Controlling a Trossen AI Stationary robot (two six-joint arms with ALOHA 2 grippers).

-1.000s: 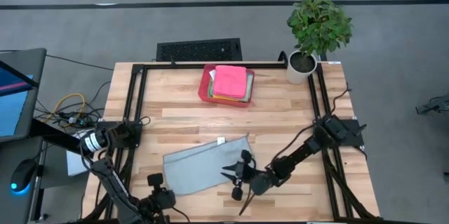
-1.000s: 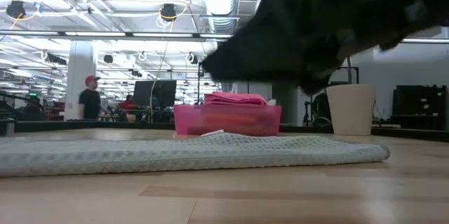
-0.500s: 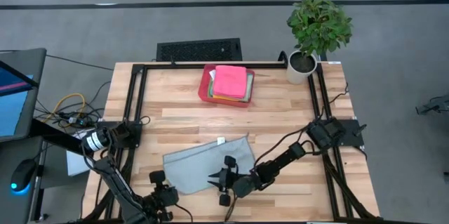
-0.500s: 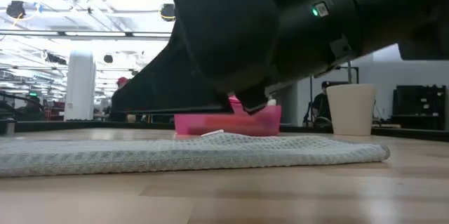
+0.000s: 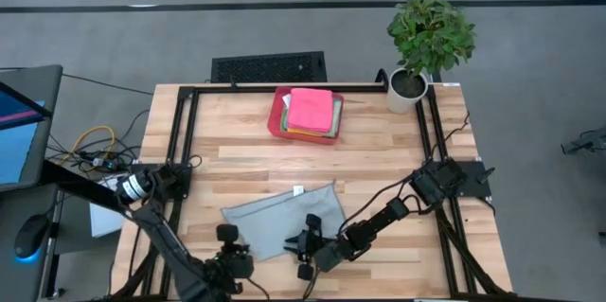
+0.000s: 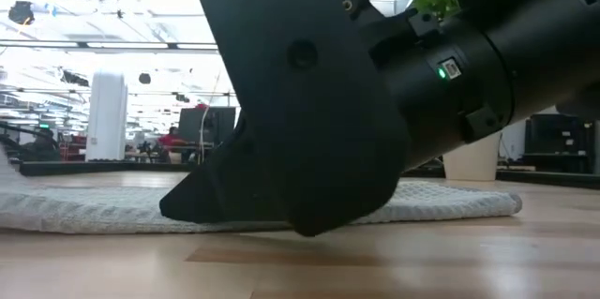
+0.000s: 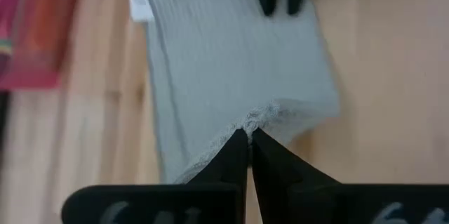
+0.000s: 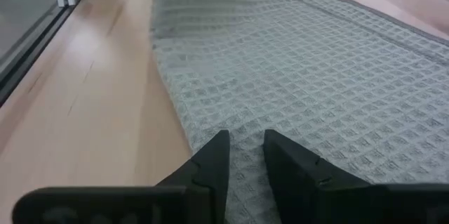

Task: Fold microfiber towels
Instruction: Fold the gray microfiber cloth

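From above, the grey towel (image 5: 280, 220) lies folded on the near half of the wooden table (image 5: 379, 160). Only the left wrist view shows the left gripper (image 7: 249, 138) pinched tight on the towel's left edge. The right wrist view shows the right gripper (image 8: 245, 147) with fingers a little apart, over the near edge. The red tray (image 5: 276, 115), far centre, holds a stack of towels, a pink towel (image 5: 311, 110) on top.

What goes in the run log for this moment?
left claw: shut on grey waffle-weave microfiber towel left edge | right claw: open, low over the near edge | red tray: untouched
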